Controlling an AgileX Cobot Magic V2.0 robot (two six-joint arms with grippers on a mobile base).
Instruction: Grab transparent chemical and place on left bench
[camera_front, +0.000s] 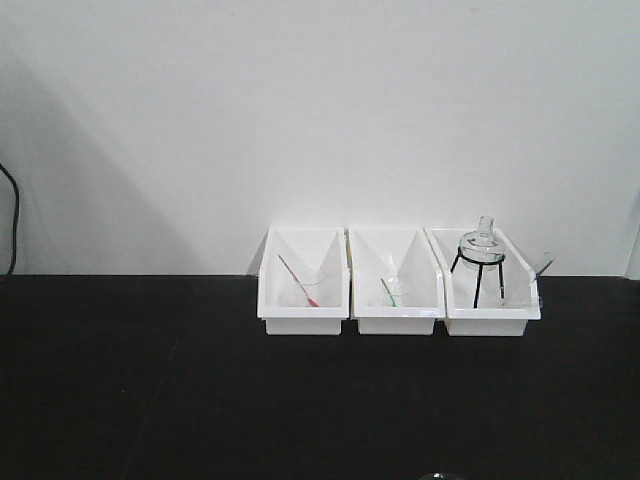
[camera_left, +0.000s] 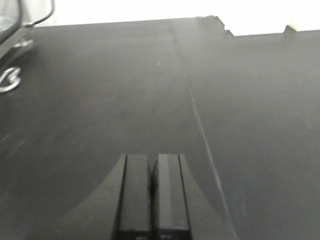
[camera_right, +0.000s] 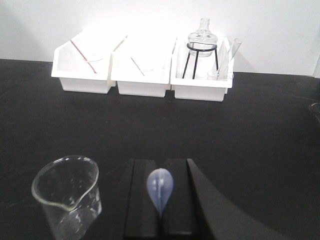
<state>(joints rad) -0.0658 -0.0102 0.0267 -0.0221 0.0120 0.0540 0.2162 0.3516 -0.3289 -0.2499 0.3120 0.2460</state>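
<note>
R hand (camera_right: 160, 166) is clenched on a pale-blue dropper bulb (camera_right: 160, 186), nothing else in it. The transparent chemical (camera_right: 67, 192), a clear lipped beaker, sits just beside that hand, untouched, so the grab prob. isn't made yet. It's near the front of the black bench (camera_right: 250, 130) w/ three white bins (camera_right: 142, 87) at the back, i.e. not the target one. L hand (camera_left: 152, 165) is clenched on nothing, low over a bare black top (camera_left: 100, 90), likely parked out of the way.

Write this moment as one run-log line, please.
left pincer: shut, empty | right pincer: shut on dropper bulb | clear beaker: upright on black counter, beside right pincer, not grasped
</note>
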